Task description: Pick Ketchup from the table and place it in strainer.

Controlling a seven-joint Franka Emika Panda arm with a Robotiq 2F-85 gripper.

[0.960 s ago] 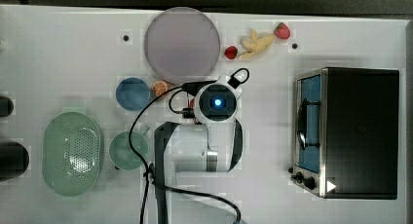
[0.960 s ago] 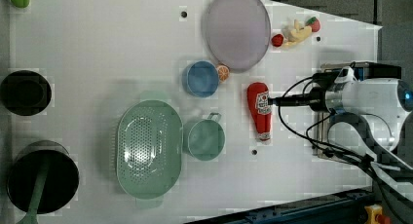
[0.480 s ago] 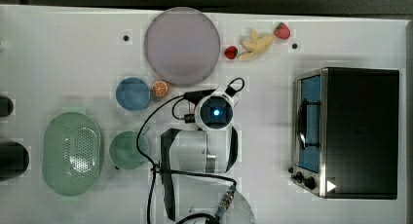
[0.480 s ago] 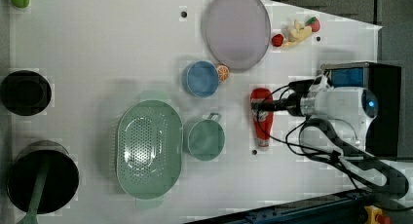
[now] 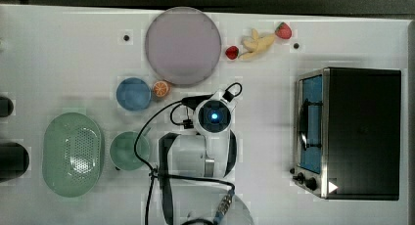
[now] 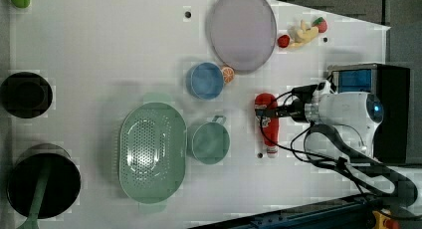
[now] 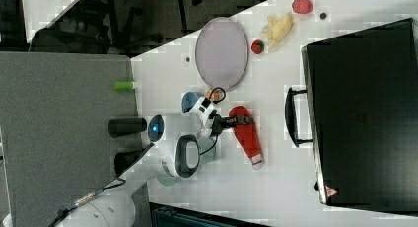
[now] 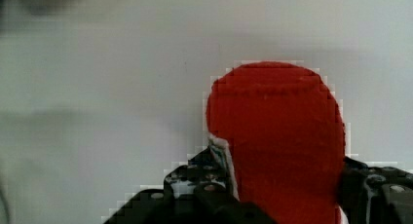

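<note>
The Ketchup (image 6: pixel 269 128) is a red bottle lying flat on the white table, its whitish cap end toward the left view's bottom. My gripper (image 6: pixel 263 111) is down over its thick end, also seen in the right view (image 7: pixel 244 120). In the wrist view the fingers (image 8: pixel 207 177) press against both sides of the red Ketchup (image 8: pixel 277 131), so the gripper (image 8: pixel 280 173) is shut on it. The strainer (image 6: pixel 152 152), a pale green oval basket with a holed centre, sits to the left view's left, beyond a green cup. In the top view the strainer (image 5: pixel 72 154) is at the left.
A green cup (image 6: pixel 209 142) stands between the Ketchup and the strainer. A blue bowl (image 6: pixel 205 80), an orange slice (image 6: pixel 228 73) and a purple plate (image 6: pixel 242 30) lie above them in the left view. A black oven (image 5: pixel 352 132) takes the top view's right. Black pots (image 6: pixel 26 94) line the left view's left.
My gripper has moved leftward in the left view from beside the Ketchup to over its thick end, and the fingers have closed in on the bottle.
</note>
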